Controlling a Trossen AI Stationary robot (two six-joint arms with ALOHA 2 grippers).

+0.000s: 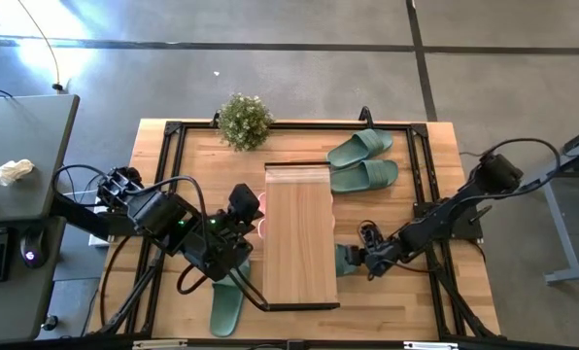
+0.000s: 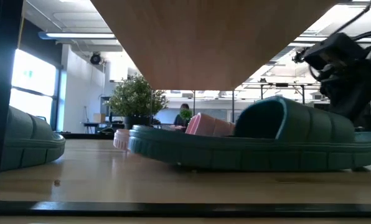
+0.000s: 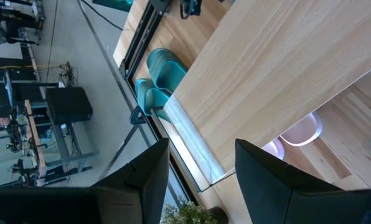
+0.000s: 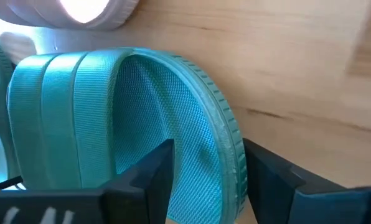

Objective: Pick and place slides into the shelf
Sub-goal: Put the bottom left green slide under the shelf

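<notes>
The shelf (image 1: 299,238) stands mid-table, its plank top (image 2: 216,37) overhead in the low view. A green slide (image 4: 142,112) lies sole-down on the table, partly under the shelf's right side (image 1: 347,260). My right gripper (image 4: 207,171) is open, low at that slide, one finger over the footbed and one outside the toe-end rim. A pink slide (image 2: 207,124) lies under the shelf, beyond the green one. My left gripper (image 3: 201,168) hangs open and empty above the shelf's left edge. Another green slide (image 1: 226,306) lies near left, and a green pair (image 1: 362,160) far right. My right gripper's fingers stand astride the green slide's toe-end rim, coming slanting down from the table's right. Gaps are narrow on both sides, and I cannot tell whether either finger touches the slide, which rests flat on the table.
A potted plant (image 1: 243,122) stands at the table's far edge, left of the green pair. The black frame bars (image 1: 173,194) run along the table's sides. A desk with a keyboard and mouse (image 1: 17,194) stands left of the table.
</notes>
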